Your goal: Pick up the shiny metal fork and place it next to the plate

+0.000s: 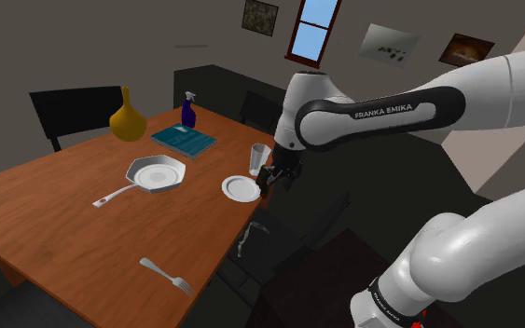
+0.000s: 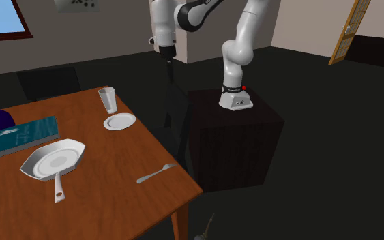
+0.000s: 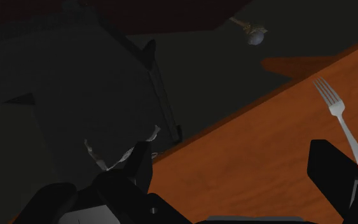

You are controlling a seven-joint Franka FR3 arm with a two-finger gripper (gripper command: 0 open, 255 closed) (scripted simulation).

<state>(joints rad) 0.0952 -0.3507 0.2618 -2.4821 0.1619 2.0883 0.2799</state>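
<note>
Wrist view shows the black fingers (image 3: 139,167) standing apart, holding nothing, with the fork (image 3: 340,124) lying flat on the brown worktop (image 3: 247,159) near its edge. I think the fingers should go down over the thin handle, then close. The plate (image 1: 241,188) sits farther along. The arm (image 1: 391,112) says FRANKA EMIKA.

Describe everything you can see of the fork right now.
The fork is silvery and shiny, metal by its look, with a slim handle and pointed tines. It lies flat on the brown wooden table, close to its edge, tines toward that edge, well apart from the plate. Only the table touches it; the open claw does not.
</note>
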